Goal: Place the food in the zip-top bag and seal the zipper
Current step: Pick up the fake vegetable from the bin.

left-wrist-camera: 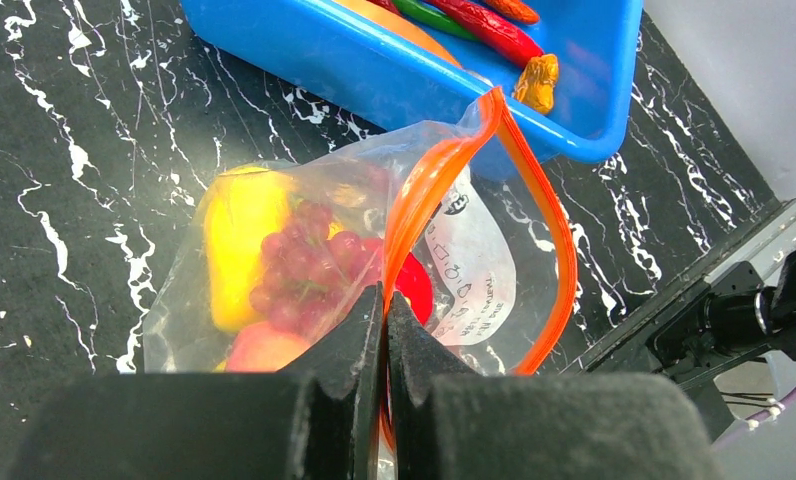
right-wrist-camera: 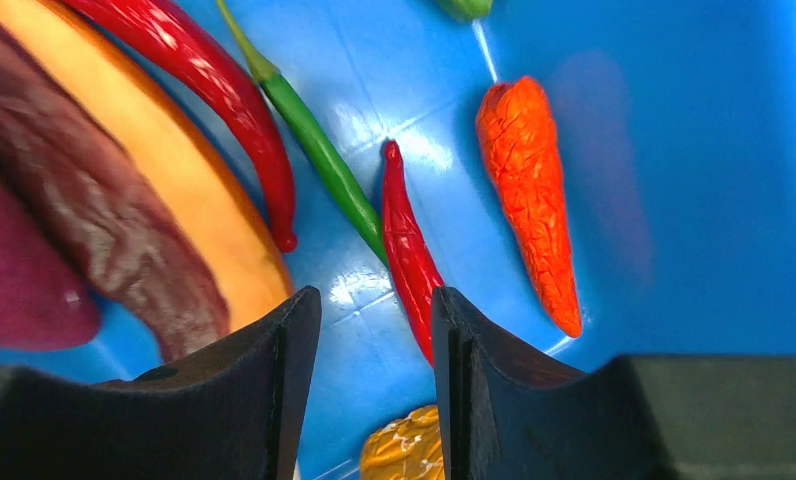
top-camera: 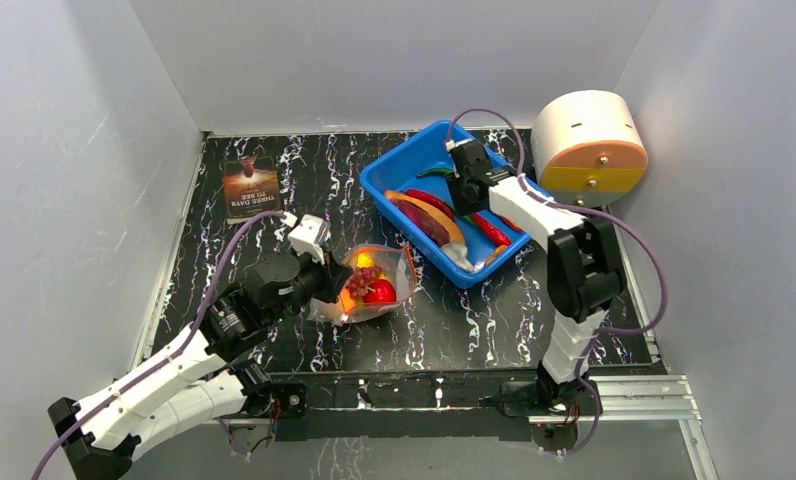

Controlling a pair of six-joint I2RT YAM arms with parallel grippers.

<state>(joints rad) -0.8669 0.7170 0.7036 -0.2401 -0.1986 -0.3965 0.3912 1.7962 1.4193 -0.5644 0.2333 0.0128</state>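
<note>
The zip-top bag (top-camera: 377, 283) lies mid-table with its mouth held open. Inside it I see purple grapes (left-wrist-camera: 304, 265), a yellow fruit (left-wrist-camera: 239, 240), a red apple (left-wrist-camera: 415, 287) and a peach (left-wrist-camera: 264, 350). My left gripper (left-wrist-camera: 385, 300) is shut on the bag's edge at the orange zipper (left-wrist-camera: 549, 210). My right gripper (right-wrist-camera: 374, 300) hangs open low inside the blue tub (right-wrist-camera: 694, 150). A small red chili (right-wrist-camera: 406, 245) lies on the tub floor below the right finger, ungripped. A green chili (right-wrist-camera: 319, 150), a long red chili (right-wrist-camera: 214, 90) and an orange wrinkled pepper (right-wrist-camera: 529, 190) lie nearby.
The tub (top-camera: 394, 172) stands right behind the bag and also holds a large yellow-orange piece (right-wrist-camera: 174, 190) and a purple-brown one (right-wrist-camera: 104, 230). A brown printed card (top-camera: 250, 186) lies back left. A white-and-orange cylinder (top-camera: 587, 140) sits back right. White walls enclose the table.
</note>
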